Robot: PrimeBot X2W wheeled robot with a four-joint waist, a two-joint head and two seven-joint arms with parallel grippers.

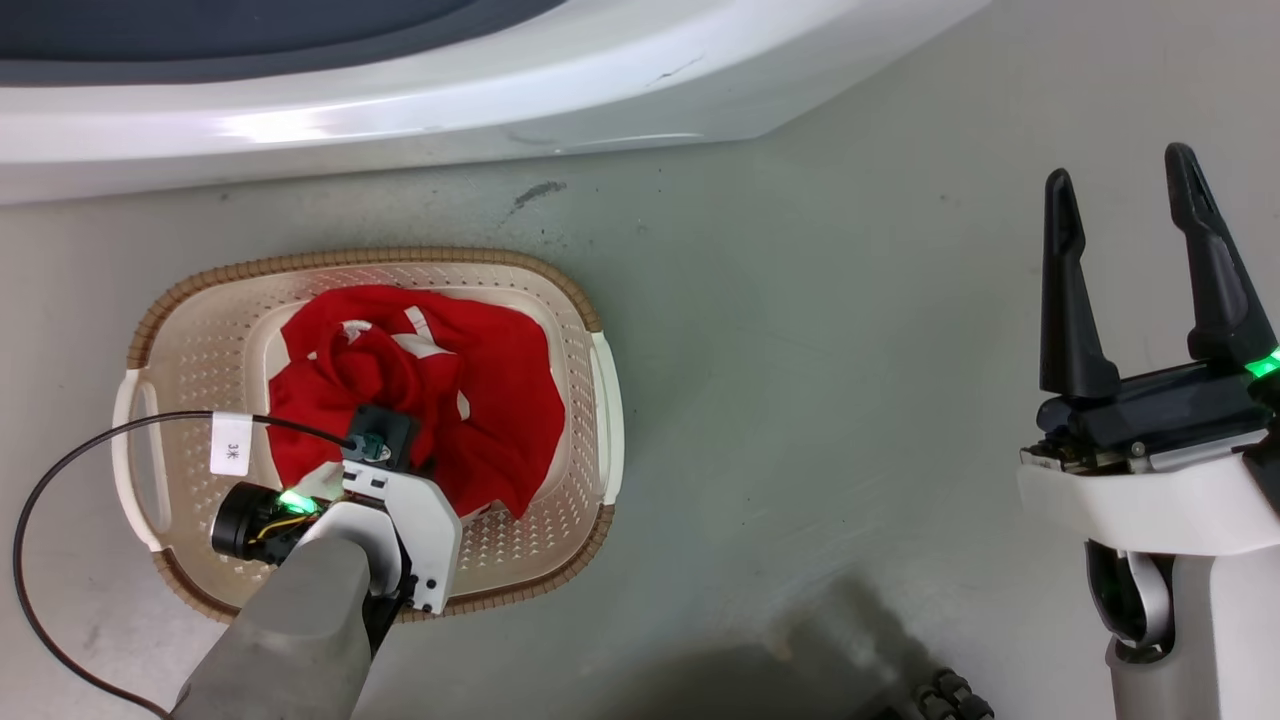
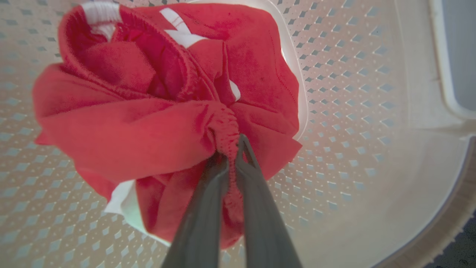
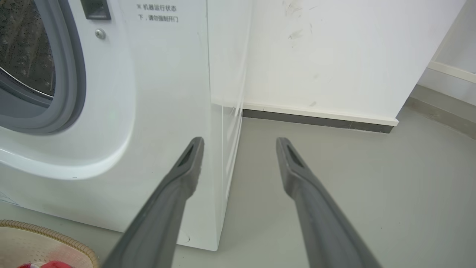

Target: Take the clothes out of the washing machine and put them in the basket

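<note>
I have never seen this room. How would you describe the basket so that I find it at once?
Start at the big white washing machine. On the grey floor just in front of it lies the basket, low, cream, full of small holes, with a brown woven-look rim. It is the one thing holding red clothes.

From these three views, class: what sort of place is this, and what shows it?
Probably a laundry area: a large white front-loading washing machine, a cream perforated plastic basket holding bright red clothes.
</note>
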